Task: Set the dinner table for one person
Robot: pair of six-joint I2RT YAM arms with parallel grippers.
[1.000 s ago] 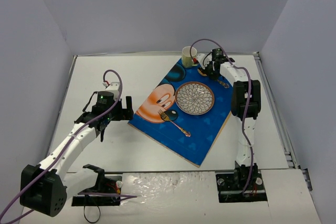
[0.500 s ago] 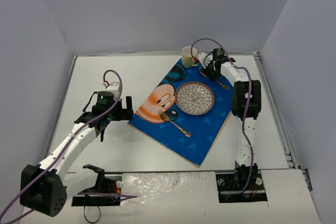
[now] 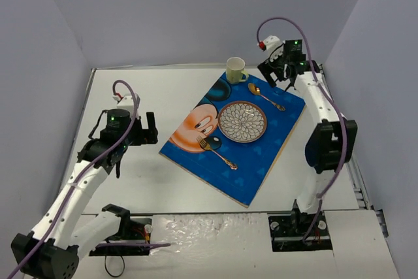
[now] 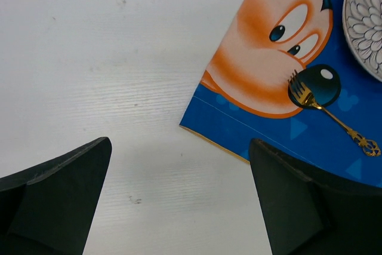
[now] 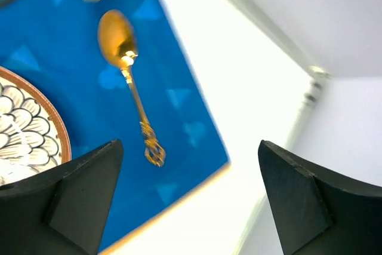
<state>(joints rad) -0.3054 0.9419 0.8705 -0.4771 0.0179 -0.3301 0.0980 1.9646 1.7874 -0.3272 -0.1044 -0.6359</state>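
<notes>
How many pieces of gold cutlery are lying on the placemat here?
2. The gold fork lies on the placemat, left of the plate toward the arms; the gold spoon lies on its far right part, near the mug. None seems hidden.

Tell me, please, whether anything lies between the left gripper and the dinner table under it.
Nothing visible does. The left gripper hangs open above bare dinner table, beside a corner of the placemat. The fork and plate lie further along the placemat, out of its way.
</notes>
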